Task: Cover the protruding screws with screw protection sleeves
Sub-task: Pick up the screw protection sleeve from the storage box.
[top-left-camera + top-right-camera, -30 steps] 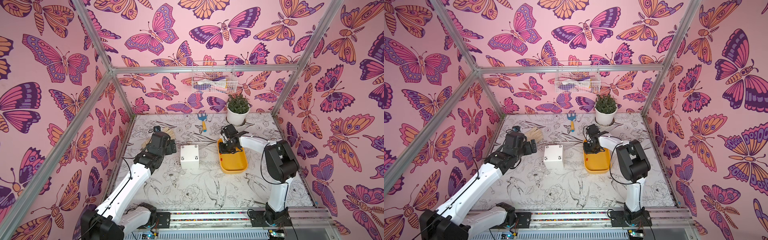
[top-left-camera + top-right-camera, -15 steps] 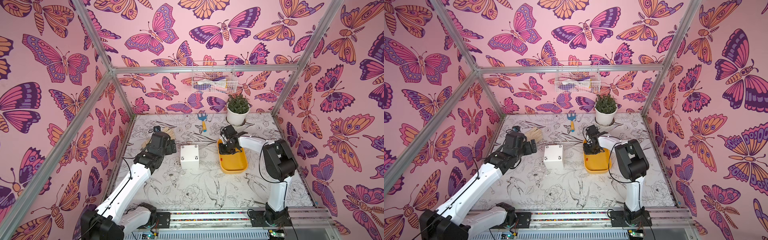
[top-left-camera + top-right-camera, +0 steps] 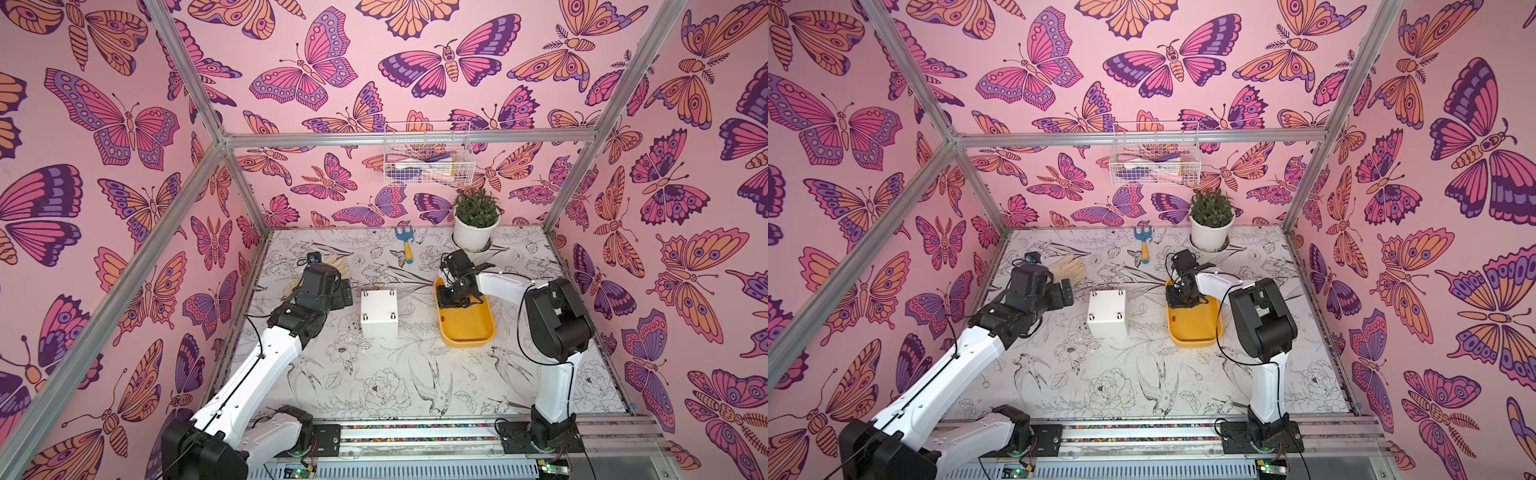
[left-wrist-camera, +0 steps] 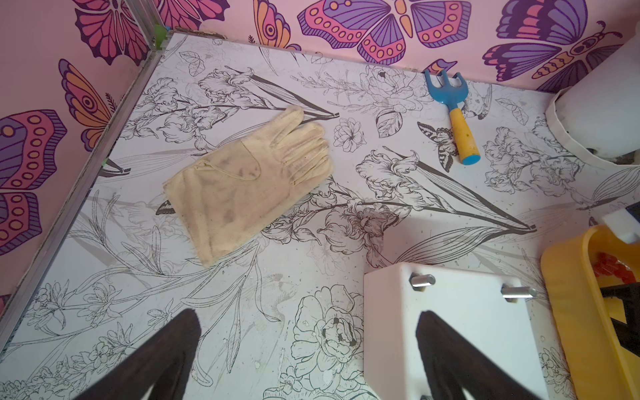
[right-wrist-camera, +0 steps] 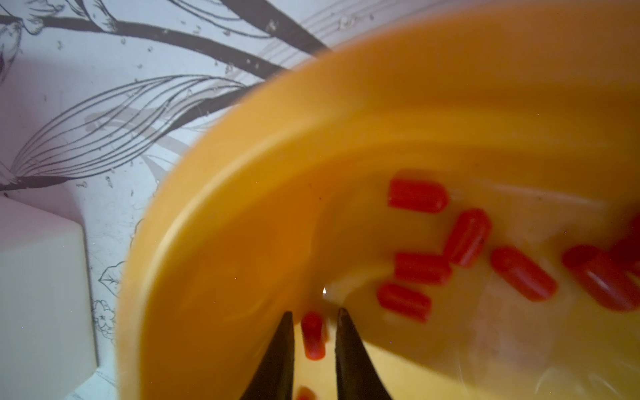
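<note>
Far left, a cream glove [image 4: 249,183] lies flat on the table [image 3: 374,374]. My left gripper [image 3: 347,293] hangs just left of the white box [image 3: 379,313], jaws spread wide, holding nothing. The box stands mid-table with four protruding screws [image 4: 421,281] upright at its top corners, all bare. Right of it sits the yellow tray [image 3: 467,343], with most of the red screw protection sleeves [image 5: 417,195] scattered at its far end. My right gripper [image 5: 315,313] is down inside that far end, jaws only narrowly parted. One sleeve [image 5: 313,334] lies between the fingertips with a sliver of tray showing on each side: straddled, not pinched.
</note>
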### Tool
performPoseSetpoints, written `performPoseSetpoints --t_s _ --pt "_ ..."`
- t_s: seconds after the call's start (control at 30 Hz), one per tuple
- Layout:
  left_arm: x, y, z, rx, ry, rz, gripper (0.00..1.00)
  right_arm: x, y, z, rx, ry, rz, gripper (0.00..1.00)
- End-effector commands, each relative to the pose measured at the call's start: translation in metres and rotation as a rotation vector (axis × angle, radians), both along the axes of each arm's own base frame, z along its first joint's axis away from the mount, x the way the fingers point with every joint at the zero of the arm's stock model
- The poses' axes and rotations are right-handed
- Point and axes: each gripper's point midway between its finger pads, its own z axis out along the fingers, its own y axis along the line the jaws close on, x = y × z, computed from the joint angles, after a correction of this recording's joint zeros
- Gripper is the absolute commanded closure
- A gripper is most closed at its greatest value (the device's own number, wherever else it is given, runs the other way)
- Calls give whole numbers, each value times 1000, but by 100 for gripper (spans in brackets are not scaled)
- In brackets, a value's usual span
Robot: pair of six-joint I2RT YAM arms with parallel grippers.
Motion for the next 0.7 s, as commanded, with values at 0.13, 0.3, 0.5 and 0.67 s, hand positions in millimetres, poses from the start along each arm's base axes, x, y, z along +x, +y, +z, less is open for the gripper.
performPoseSetpoints --t_s 0.13,0.3,0.5,0.67 --pt "-2 4 -1 19 -5 13 0 -2 5 -12 -5 29 6 78" --pt "-2 4 -1 19 -5 13 0 -2 4 -13 -9 34 9 80" --pt "-2 4 0 19 -6 12 1 -2 3 -12 -15 34 13 82" --pt "-3 4 0 19 -9 13 1 -3 0 -14 -37 34 20 82"
